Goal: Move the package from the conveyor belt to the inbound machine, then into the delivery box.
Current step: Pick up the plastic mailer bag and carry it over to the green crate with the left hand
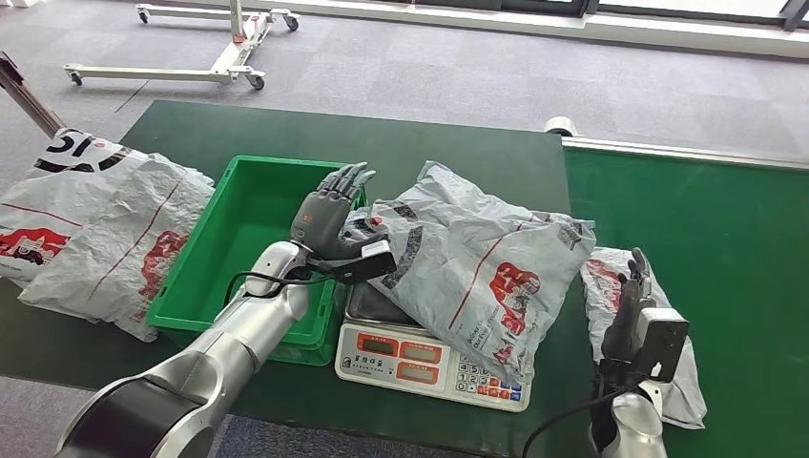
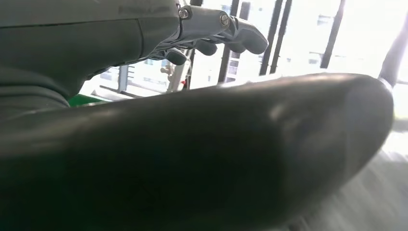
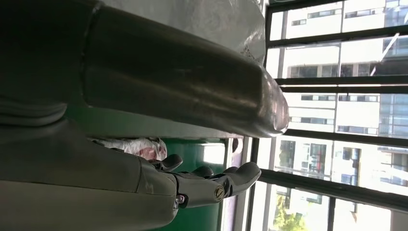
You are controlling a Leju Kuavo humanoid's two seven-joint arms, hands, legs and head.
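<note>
The package (image 1: 477, 267), a soft grey poly mailer, lies on the scale (image 1: 429, 363) right of the green box (image 1: 238, 239). Left robot hand (image 1: 329, 210) hovers beside it, fingers extended, empty. Right robot hand (image 1: 634, 286) likewise empty. Likely light, slippery; gather a bunched fold.

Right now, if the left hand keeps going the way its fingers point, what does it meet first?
Probably nothing close: the left hand points up and away over the green plastic bin; beyond are the bright windows. Depth is unclear.
</note>
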